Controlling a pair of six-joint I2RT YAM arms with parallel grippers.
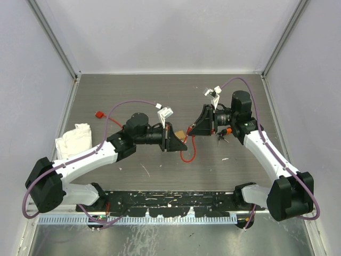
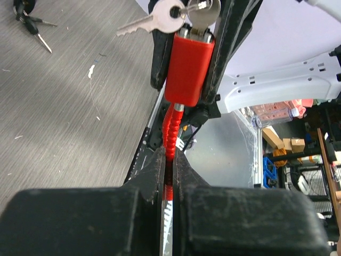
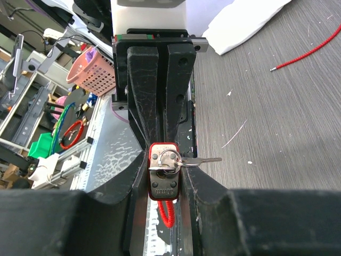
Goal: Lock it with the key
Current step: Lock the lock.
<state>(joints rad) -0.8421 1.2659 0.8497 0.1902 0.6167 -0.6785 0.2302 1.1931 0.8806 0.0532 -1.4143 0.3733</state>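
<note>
Left jaws [image 2: 169, 160]: clenched on the red cable [image 2: 171, 125].
Red lock [image 2: 187, 69]: grasped in the right jaws [image 3: 166, 173], with a silver key [image 2: 203, 10] seated in its top.
Key bunch [image 2: 27, 22]: laid on the table [image 2: 80, 106] near the right jaws, ungrasped.

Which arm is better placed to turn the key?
Probably left: the right gripper clamps the lock, steadying it; the left gripper pinches only the cable and could free itself for the key.

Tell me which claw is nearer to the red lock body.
Right. The right claw grips the red lock body; the left claw clamps its red cable, apart from it.
</note>
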